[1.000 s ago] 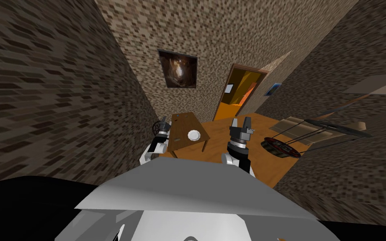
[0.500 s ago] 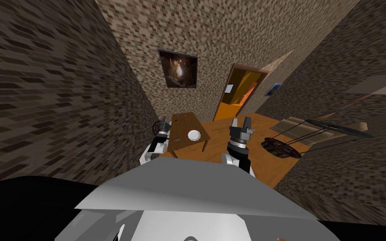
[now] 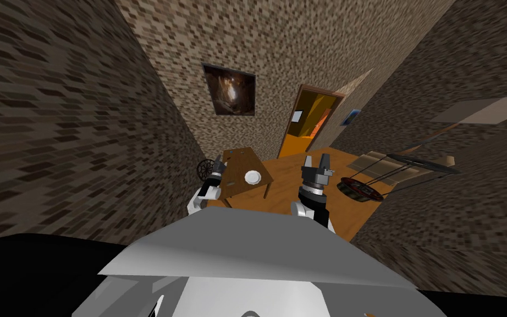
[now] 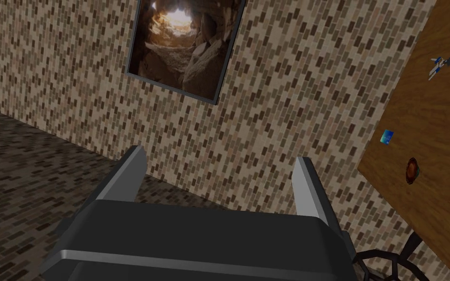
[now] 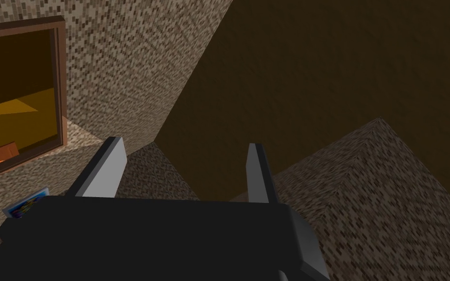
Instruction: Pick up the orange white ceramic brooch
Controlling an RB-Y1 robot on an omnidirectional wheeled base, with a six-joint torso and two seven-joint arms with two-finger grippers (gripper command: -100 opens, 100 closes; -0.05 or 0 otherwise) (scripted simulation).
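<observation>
Both raised, open: left end effector (image 4: pixel 217 158), right end effector (image 5: pixel 184 145).

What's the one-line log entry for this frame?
phase: approach | left gripper: open, empty, near table edge | right gripper: open, empty | brooch: small round dark-orange piece on table, untouched

A plate (image 3: pixel 252 177) is sitting on the table (image 3: pixel 238 190) near its right edge. The brooch (image 4: pixel 412 170), a card (image 4: pixel 387 137) and a toy (image 4: pixel 441 63) are lying near its far edge, the card between the others.
</observation>
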